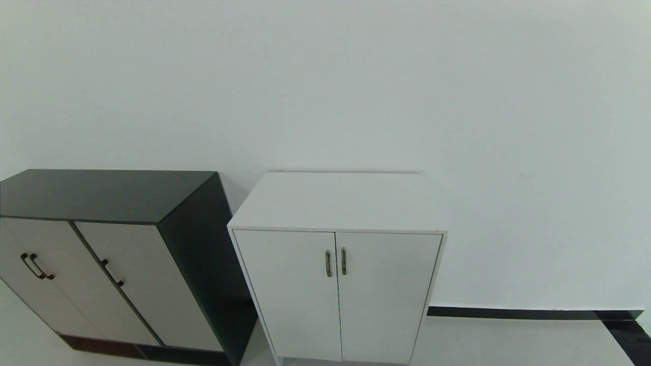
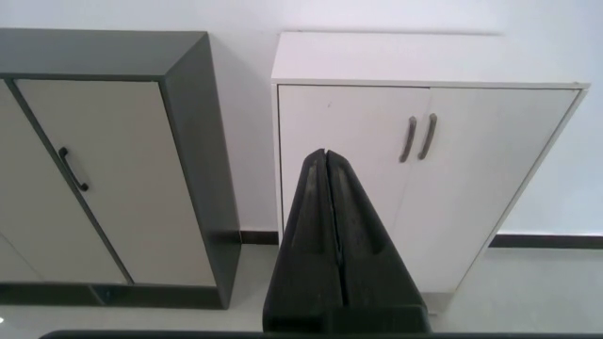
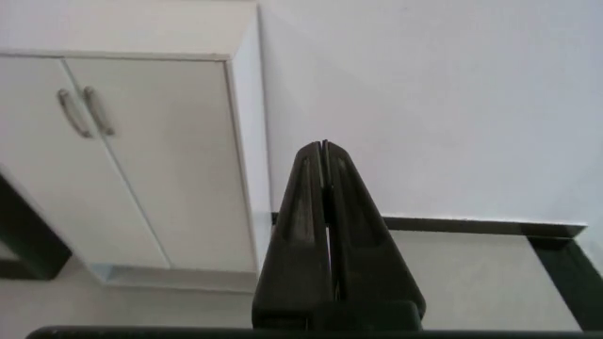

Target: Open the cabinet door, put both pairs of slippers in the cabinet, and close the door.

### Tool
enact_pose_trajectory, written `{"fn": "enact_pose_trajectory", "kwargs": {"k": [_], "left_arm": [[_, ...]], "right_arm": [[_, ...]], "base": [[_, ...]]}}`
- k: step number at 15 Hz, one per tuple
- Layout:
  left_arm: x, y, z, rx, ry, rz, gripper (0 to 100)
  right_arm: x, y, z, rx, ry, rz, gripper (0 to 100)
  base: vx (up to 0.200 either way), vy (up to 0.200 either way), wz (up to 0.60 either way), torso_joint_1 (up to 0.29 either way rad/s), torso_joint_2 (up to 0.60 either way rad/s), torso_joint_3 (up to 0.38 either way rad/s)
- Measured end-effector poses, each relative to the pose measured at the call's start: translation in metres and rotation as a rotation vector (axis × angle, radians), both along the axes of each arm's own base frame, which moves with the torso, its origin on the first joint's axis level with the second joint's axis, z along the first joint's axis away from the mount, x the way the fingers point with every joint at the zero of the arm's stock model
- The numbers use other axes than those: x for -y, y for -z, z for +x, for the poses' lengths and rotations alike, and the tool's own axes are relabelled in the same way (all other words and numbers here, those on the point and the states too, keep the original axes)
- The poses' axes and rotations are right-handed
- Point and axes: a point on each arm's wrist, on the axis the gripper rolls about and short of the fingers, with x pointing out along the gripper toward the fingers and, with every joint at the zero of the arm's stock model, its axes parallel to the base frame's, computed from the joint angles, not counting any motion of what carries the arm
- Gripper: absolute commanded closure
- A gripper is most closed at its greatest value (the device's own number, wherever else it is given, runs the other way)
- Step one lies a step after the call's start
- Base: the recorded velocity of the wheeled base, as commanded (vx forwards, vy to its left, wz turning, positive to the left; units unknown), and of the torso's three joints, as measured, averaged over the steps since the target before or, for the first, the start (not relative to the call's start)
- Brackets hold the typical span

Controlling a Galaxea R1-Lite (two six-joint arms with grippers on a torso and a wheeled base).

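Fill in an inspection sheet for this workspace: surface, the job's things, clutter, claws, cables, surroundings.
Surface: pale floor.
Job's things: white cabinet, both doors shut, two handles side by side at the middle seam.
Clutter: nothing seen.
Claws: left claw shut, holding nothing; right claw shut, holding nothing; both apart from the white cabinet.
Cables: nothing seen.
Surroundings: dark cabinet with pale doors, shut, on the white cabinet's left; white wall; dark skirting strip.
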Motion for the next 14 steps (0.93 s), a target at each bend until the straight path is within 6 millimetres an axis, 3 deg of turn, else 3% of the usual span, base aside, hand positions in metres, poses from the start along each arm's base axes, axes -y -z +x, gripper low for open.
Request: {"fn": "enact_pose_trajectory", "kwargs": {"k": [14], "left_arm": [[-0.0001, 0.0005, 0.0001, -0.002, -0.003, 0.004, 100]], "right_arm": [[-0.0010, 0.0019, -0.0031, 0.042, -0.048, 0.062, 100]], "base": [[0.000, 0.000, 0.00, 0.000, 0.00, 0.000]]}}
